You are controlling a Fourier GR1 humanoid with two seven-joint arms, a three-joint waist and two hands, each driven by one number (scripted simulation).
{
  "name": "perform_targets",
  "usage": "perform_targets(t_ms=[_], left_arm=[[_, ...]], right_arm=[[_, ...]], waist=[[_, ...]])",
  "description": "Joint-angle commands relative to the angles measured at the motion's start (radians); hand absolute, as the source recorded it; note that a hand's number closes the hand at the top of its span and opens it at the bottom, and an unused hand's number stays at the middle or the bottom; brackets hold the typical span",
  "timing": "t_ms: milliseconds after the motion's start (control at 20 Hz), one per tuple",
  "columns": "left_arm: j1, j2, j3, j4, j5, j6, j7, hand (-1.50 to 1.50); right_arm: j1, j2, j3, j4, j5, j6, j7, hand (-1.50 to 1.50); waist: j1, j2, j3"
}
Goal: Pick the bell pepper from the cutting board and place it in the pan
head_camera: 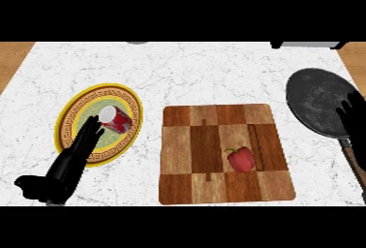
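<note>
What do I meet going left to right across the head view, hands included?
Left hand → yellow-rimmed plate holding a red can → cutting board → bell pepper on the board's right part → dark pan → right hand over the pan's right edge.

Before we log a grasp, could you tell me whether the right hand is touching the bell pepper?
Apart. The head view shows the right hand over the pan, with bare cutting board between it and the bell pepper.
</note>
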Motion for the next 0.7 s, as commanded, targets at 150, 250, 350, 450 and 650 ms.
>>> perform_targets(t_ms=[150, 250, 350, 450, 650], left_arm=[[-0.066, -0.055, -0.036, -0.03, -0.034, 0.024, -0.018, 0.0], [-0.11, -0.053, -0.036, -0.041, -0.049, 0.021, -0.035, 0.0], [-0.119, -0.087, -0.026, -0.026, -0.043, 0.053, -0.02, 0.0], [-0.116, -0.124, -0.065, -0.055, -0.089, 0.106, -0.006, 0.0], [-0.123, -0.131, -0.034, -0.029, -0.082, 0.117, -0.003, 0.0]], right_arm=[[-0.203, 0.009, 0.217, -0.186, -0.013, 0.365, -0.117, 1.5], [-0.3, 0.013, 0.296, -0.274, -0.02, 0.494, -0.163, 1.5], [-0.267, -0.114, 0.246, -0.154, 0.182, 0.488, -0.307, 1.5], [-0.228, -0.105, 0.257, -0.107, 0.175, 0.598, -0.461, -1.5], [-0.228, -0.236, 0.23, -0.078, 0.278, 0.751, -0.659, -1.5]], waist=[[0.069, -0.008, 0.008], [0.123, -0.014, 0.008], [0.02, 0.006, 0.007], [0.011, 0.005, 0.009], [-0.004, 0.002, 0.007]])
